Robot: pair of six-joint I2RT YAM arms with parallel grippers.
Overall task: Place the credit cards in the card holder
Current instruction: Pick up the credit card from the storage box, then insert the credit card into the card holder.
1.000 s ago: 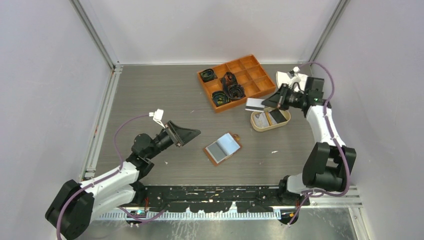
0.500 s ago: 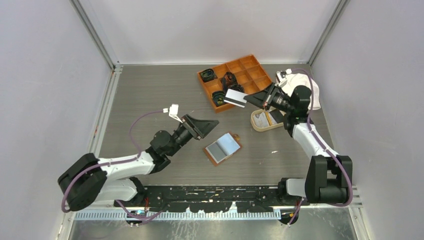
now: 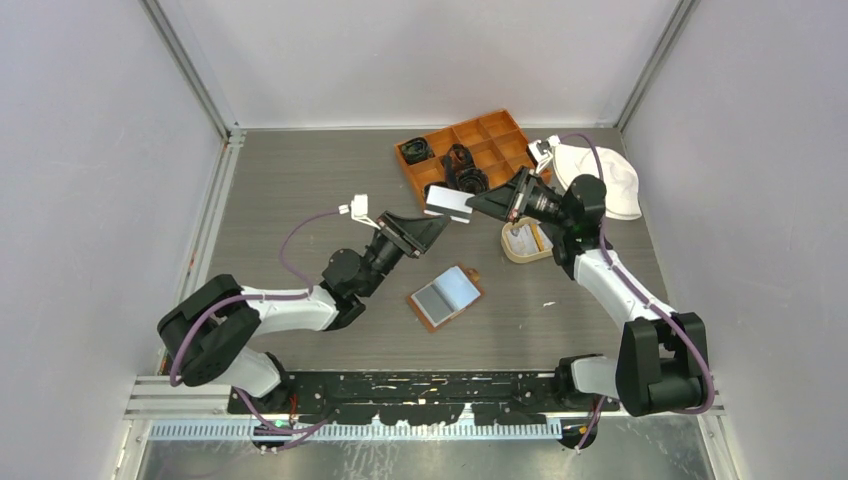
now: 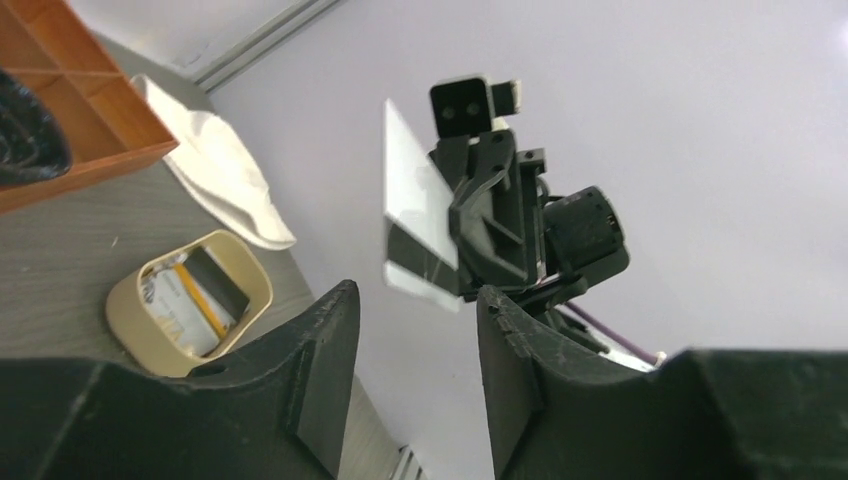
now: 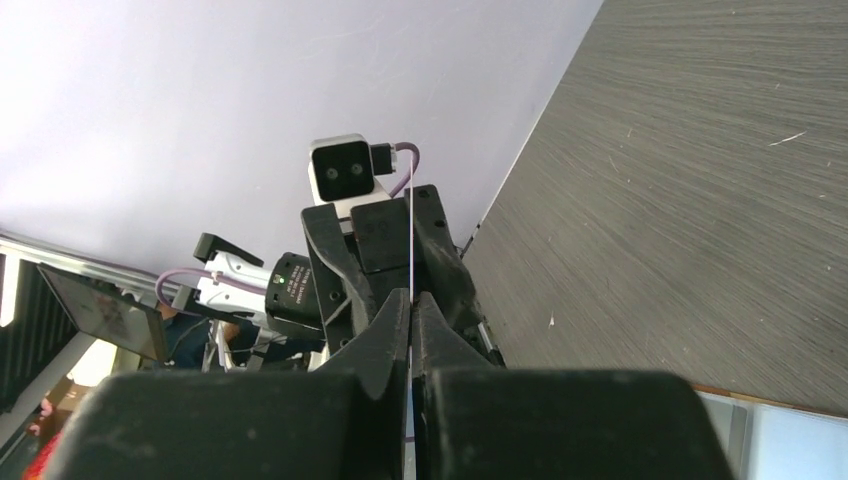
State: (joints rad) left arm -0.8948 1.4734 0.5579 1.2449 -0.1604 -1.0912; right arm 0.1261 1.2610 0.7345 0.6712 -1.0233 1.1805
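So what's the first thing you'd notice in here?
Two robot arms are close together in mid-air. The right claw is pinching a pale credit card right in front of the open left claw. Just below them, the brown card holder lies open on the grey table. At the back sits a bright orange box with black things in some of its compartments.

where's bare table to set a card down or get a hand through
Bare: the far left of the table, between the side rail and the orange box; also the near right, between the card holder and the right arm's base. Crowded: far right, where box, beige tray, white cloth, left gripper, right gripper and its card bunch up.
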